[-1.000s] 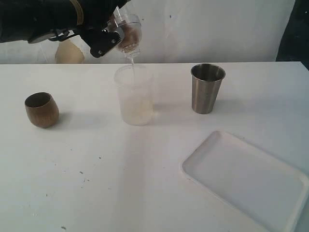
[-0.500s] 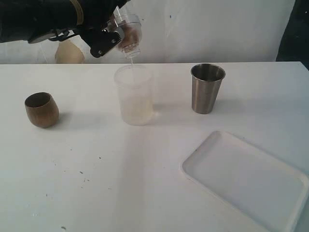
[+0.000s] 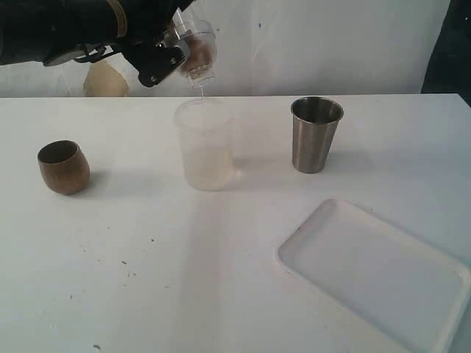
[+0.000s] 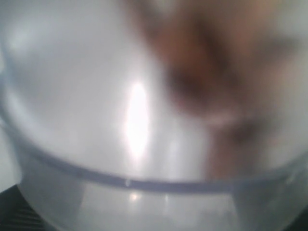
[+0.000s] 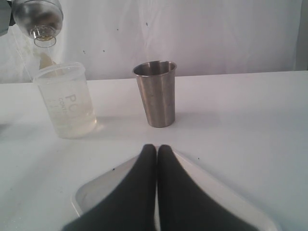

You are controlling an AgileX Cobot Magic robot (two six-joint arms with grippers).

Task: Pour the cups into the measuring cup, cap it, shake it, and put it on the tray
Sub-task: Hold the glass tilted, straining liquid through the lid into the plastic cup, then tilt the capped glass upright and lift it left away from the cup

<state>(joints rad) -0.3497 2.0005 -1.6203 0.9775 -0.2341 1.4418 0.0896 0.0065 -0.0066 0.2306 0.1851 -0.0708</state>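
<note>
My left gripper [image 3: 171, 53] is shut on the clear see-through measuring cup [image 3: 197, 48], held tilted with its low end over a frosted translucent cup [image 3: 204, 147] that holds pale liquid. The clear plastic [image 4: 144, 96] fills the left wrist view and hides the fingers. The brown wooden cup [image 3: 64, 167] stands at the left and the steel tumbler [image 3: 316, 134] at the right, both upright. The white tray [image 3: 375, 272] lies front right. My right gripper [image 5: 157, 148] is shut and empty above the tray's near corner [image 5: 96, 187]; it is outside the exterior view.
A beige rounded object [image 3: 105, 79] sits behind the table against the white wall. The frosted cup [image 5: 67, 101], with printed lettering, and the steel tumbler [image 5: 155, 94] stand side by side with a gap between them. Small dark specks dot the front left of the table.
The thin stream that fell from the held cup into the frosted cup one second ago has dwindled to almost nothing. The held cup has stayed still. Nothing else moved.
</note>
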